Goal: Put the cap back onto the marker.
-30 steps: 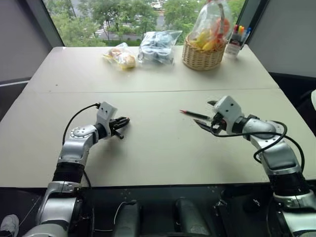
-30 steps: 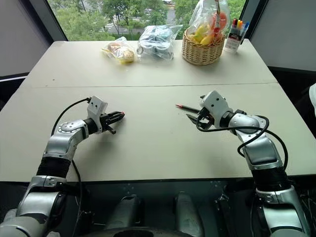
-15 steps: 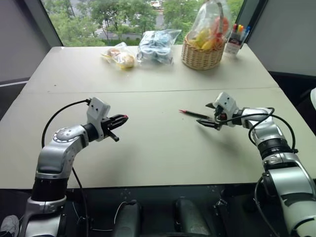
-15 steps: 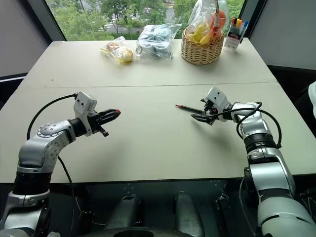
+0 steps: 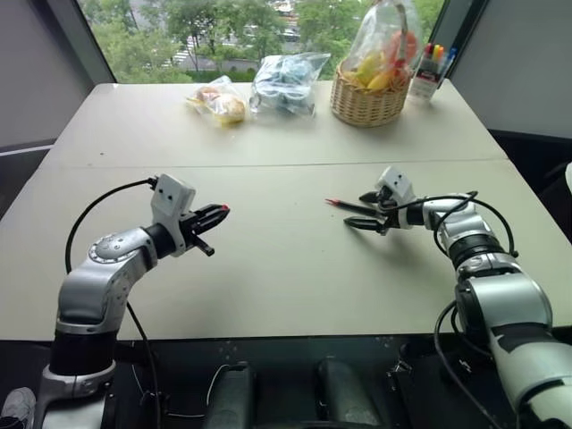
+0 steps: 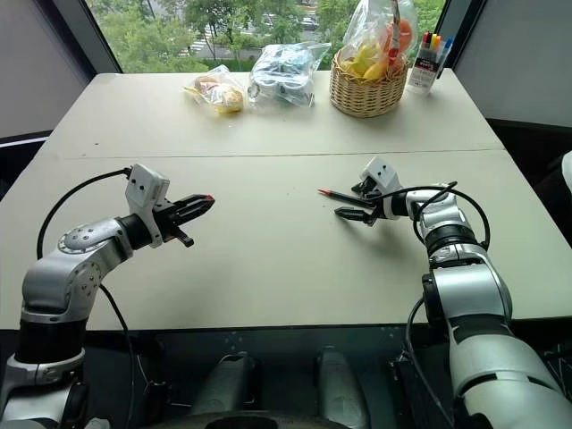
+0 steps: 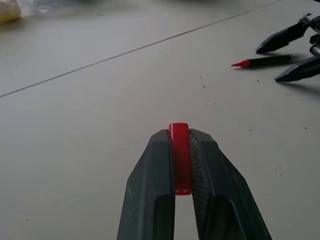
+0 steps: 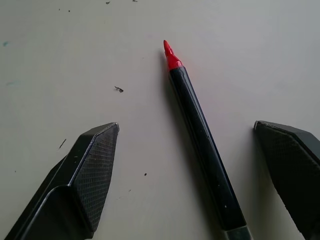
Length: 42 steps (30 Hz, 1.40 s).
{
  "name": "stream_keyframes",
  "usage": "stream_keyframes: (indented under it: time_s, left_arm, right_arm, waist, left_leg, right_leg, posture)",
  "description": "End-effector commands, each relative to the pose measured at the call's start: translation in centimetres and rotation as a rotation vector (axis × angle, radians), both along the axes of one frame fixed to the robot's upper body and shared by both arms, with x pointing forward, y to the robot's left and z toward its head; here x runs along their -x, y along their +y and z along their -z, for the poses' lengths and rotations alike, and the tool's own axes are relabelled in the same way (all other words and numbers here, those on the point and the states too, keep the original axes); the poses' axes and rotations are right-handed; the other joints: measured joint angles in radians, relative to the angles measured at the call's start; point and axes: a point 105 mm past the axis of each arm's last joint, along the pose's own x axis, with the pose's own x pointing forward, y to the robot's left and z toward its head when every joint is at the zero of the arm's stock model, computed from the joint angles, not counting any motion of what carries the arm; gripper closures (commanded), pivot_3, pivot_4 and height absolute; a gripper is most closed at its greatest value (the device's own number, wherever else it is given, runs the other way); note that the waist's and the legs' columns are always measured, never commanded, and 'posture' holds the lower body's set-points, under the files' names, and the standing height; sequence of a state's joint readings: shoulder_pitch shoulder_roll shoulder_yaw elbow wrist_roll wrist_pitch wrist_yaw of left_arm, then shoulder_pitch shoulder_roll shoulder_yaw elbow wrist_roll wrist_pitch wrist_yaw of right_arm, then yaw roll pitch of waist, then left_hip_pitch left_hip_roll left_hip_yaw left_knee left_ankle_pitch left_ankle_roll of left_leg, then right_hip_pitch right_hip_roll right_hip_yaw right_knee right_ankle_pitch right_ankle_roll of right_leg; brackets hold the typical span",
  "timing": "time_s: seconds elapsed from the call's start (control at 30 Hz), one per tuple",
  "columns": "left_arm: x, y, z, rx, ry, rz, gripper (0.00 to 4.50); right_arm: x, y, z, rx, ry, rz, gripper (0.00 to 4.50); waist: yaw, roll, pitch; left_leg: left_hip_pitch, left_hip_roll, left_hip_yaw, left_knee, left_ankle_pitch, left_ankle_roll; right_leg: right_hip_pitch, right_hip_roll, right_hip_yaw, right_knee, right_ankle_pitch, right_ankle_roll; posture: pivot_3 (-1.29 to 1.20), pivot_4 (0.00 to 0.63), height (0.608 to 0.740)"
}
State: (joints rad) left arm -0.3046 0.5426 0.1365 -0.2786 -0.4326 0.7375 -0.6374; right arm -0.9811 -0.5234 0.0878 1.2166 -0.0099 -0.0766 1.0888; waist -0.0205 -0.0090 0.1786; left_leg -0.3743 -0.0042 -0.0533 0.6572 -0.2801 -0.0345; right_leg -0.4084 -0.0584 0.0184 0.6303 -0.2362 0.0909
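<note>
Left gripper (image 5: 217,214), left-centre of frame — ribbed black fingers (image 7: 210,165) pinch the small glossy red plastic cap (image 7: 180,157), held off the matte beige bench (image 5: 286,268), presumably ready for capping. Right of centre: slim black-barrelled marker with bare red conical tip (image 8: 200,135) lies flat on the bench. Right gripper (image 5: 359,210) has fingers spread either side of the barrel, not touching — likely lined up to grasp it.

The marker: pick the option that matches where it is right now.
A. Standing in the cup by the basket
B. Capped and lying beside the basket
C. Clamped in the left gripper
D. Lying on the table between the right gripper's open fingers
D: the marker lies flat on the table, uncapped, between the spread fingers of the right gripper, neither finger touching it; the left gripper holds the cap.
</note>
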Motion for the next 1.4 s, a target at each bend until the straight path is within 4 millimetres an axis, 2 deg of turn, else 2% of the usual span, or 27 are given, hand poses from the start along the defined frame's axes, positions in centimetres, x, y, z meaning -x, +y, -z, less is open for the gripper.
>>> stream_keyframes:
  time_s: [0.03, 0.17, 0.3, 0.43, 0.47, 0.7, 0.97, 1.13, 1.23, 1.4]
  left_arm:
    - [0.2, 0.2, -1.5, 0.002, -0.053, -0.002, 4.48]
    - [0.2, 0.1, -1.5, -0.001, -0.054, -0.001, 4.48]
    - [0.2, 0.1, -1.6, -0.002, -0.054, 0.000, 4.50]
    - [0.2, 0.1, -1.5, -0.002, -0.052, 0.004, 4.50]
    - [0.2, 0.0, -1.5, -0.002, -0.052, 0.007, 4.50]
    - [0.2, -0.6, -1.7, 0.020, -0.065, 0.081, 4.50]
    - [-1.7, -2.4, -1.7, -0.091, -0.221, 0.266, 4.50]
    - [-2.7, -3.2, -1.6, -0.143, -0.322, 0.392, 4.50]
    - [-2.9, -3.7, -0.7, -0.172, -0.343, 0.482, 4.50]
    - [-3.3, -4.0, 0.5, -0.179, -0.370, 0.554, 4.50]
  right_arm:
    - [-0.2, 0.0, -0.1, -0.002, 0.001, 0.014, 0.00]
    - [-0.2, -0.2, 0.1, -0.007, 0.009, 0.030, 0.00]
    - [-0.1, -0.2, 0.2, -0.005, 0.009, 0.029, 1.76]
    - [0.0, -0.2, 0.4, -0.003, 0.010, 0.020, 3.99]
    - [0.0, -0.2, 0.5, 0.000, 0.013, 0.016, 4.44]
    - [0.2, 0.4, 0.3, 0.020, -0.006, -0.030, 4.44]
    - [0.1, 2.4, -3.7, 0.274, -0.315, -0.275, 4.44]
    - [0.6, 4.2, -5.9, 0.330, -0.445, -0.364, 4.44]
    - [1.4, 5.4, -6.3, 0.352, -0.481, -0.423, 4.44]
    - [2.7, 6.8, -5.9, 0.376, -0.490, -0.489, 4.44]
  waist:
    - [0.000, 0.000, 0.000]
    - [0.000, 0.000, 0.000]
    - [-0.001, 0.000, 0.000]
    - [-0.001, 0.000, 0.000]
    - [-0.002, 0.000, 0.000]
    - [-0.002, 0.000, 0.000]
    - [-0.002, 0.002, 0.001]
    - [0.000, 0.002, 0.001]
    - [0.001, 0.002, 0.001]
    - [0.003, 0.002, 0.001]
  left_leg:
    - [0.000, 0.000, 0.000, 0.000, 0.000, 0.000]
    - [0.000, 0.000, 0.000, 0.000, 0.000, 0.000]
    - [0.000, 0.000, 0.000, 0.000, 0.000, 0.000]
    - [0.000, 0.000, 0.000, -0.001, 0.000, 0.000]
    - [0.001, 0.000, 0.000, -0.002, 0.000, 0.000]
    - [0.001, 0.000, 0.000, -0.004, 0.000, 0.000]
    - [0.001, 0.000, 0.002, -0.005, 0.001, -0.001]
    - [0.000, 0.000, 0.002, -0.007, 0.001, -0.002]
    - [0.000, 0.000, 0.002, -0.008, 0.001, -0.002]
    - [-0.001, 0.000, 0.002, -0.007, 0.001, -0.002]
  right_leg:
    - [0.000, 0.000, 0.000, 0.000, 0.000, 0.000]
    - [0.000, 0.000, 0.000, 0.000, 0.000, 0.000]
    - [0.000, 0.000, 0.000, 0.000, 0.000, 0.000]
    - [0.000, 0.000, 0.000, 0.000, 0.000, 0.000]
    - [0.000, 0.000, 0.000, 0.000, 0.000, 0.000]
    - [0.000, 0.000, 0.000, -0.001, 0.000, 0.000]
    - [-0.002, 0.000, 0.000, -0.001, 0.000, 0.000]
    - [-0.004, 0.000, 0.001, -0.001, 0.000, 0.000]
    - [-0.004, 0.000, 0.001, -0.001, 0.000, 0.000]
    - [-0.005, 0.000, 0.001, -0.001, 0.000, 0.000]
  posture:
    - [0.00, 0.150, 0.740]
    - [0.00, 0.150, 0.740]
    - [0.00, 0.150, 0.740]
    - [0.00, 0.150, 0.740]
    - [0.00, 0.150, 0.740]
    - [0.00, 0.150, 0.740]
    - [0.00, 0.150, 0.740]
    - [0.00, 0.150, 0.740]
    - [0.00, 0.150, 0.740]
    - [0.00, 0.150, 0.740]
